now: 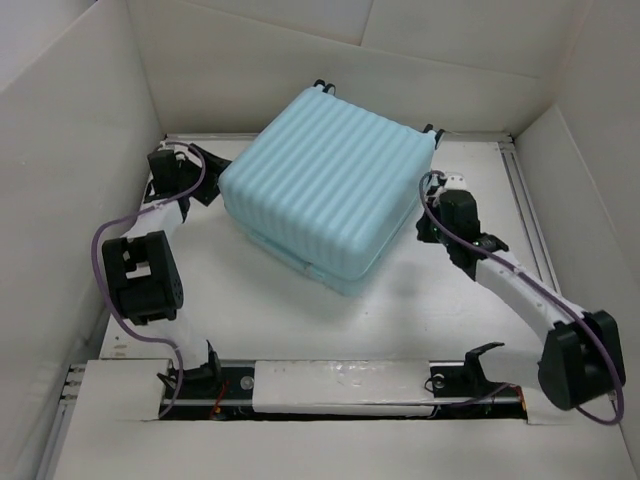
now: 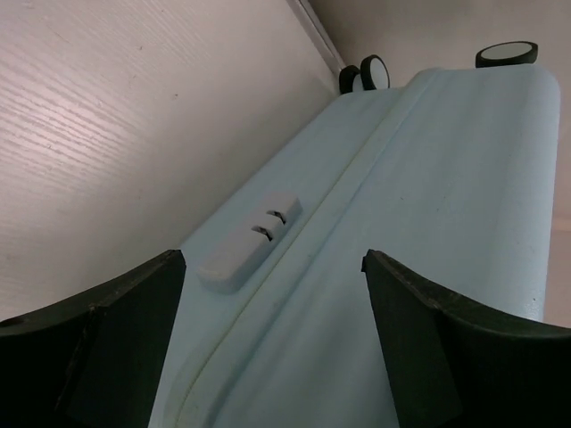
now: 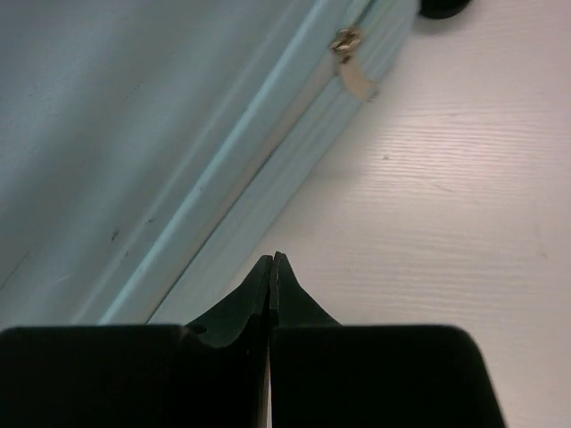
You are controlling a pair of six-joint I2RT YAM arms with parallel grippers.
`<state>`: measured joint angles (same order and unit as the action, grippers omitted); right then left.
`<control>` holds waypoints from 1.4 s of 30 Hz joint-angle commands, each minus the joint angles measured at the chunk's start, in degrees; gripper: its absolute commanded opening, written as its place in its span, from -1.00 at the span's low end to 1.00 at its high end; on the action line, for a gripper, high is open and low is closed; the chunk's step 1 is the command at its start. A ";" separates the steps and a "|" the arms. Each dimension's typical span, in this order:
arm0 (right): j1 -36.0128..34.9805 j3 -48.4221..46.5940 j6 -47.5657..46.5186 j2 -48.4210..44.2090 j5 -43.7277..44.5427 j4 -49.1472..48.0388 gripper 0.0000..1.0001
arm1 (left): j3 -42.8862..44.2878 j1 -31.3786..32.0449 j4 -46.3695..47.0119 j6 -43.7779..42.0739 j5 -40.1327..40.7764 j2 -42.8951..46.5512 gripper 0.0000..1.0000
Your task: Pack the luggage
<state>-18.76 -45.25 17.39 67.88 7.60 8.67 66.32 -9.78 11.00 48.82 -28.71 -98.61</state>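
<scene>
The luggage (image 1: 325, 180) is a pale aqua ribbed hard-shell suitcase lying closed and flat on the white table (image 1: 300, 320). My left gripper (image 1: 212, 168) is at its left side wall, open. In the left wrist view the dark fingers (image 2: 134, 312) stand wide apart in front of the shell (image 2: 428, 178), with the small lock block (image 2: 245, 241) just ahead and the caster wheels (image 2: 366, 71) beyond. My right gripper (image 1: 432, 185) is beside the right side, shut on nothing. Its tip (image 3: 274, 259) hangs over the table beside the seam (image 3: 223, 169), short of the zipper pull (image 3: 348, 45).
White panel walls (image 1: 70, 150) enclose the table on three sides. A metal rail (image 1: 528, 210) runs along the right edge. The arms' mounting bar (image 1: 340, 385) spans the near edge. A caster wheel (image 3: 442, 7) shows at the suitcase's far right corner.
</scene>
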 commanded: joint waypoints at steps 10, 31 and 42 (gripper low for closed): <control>-4.96 -22.14 -4.99 28.61 -25.34 -15.87 -1.00 | -31.91 9.78 27.75 10.95 -3.03 16.41 0.47; 2.76 -49.77 -6.74 25.76 -29.76 -4.62 0.08 | -56.68 11.45 9.76 4.98 -3.12 72.76 0.61; -13.29 4.78 -6.69 -24.87 -14.56 -11.29 -1.00 | -49.61 11.45 -6.02 -5.67 4.55 71.10 0.74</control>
<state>-27.77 -54.17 7.86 43.88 -12.49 -5.43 17.50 1.50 7.66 46.37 -22.33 -24.64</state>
